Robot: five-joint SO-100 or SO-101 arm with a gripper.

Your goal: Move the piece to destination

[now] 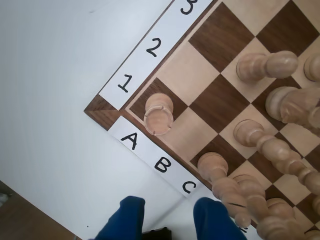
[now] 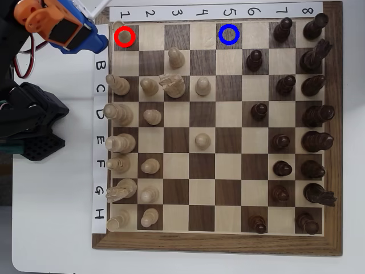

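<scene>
The piece, a short pale rook with a flat round top [image 1: 159, 114], stands on the dark corner square A1. In the overhead view [image 2: 119, 28] it sits at the top left of the board, under a red ring. The destination, a dark square marked with a blue ring [image 2: 228, 34], lies in the same top row at column 5, several squares to the right. My gripper [image 1: 170, 212] is open and empty, with its blue fingers [image 1: 125, 220] just off the board's corner. In the overhead view the gripper [image 2: 98, 41] is left of the rook.
Pale pieces [image 1: 265, 65] crowd the board to the right of the rook in the wrist view, with a tall one [image 1: 222, 182] close to my right finger. In the overhead view a pale pawn [image 2: 175, 56] stands near the top row. Dark pieces [image 2: 282, 28] fill the right side.
</scene>
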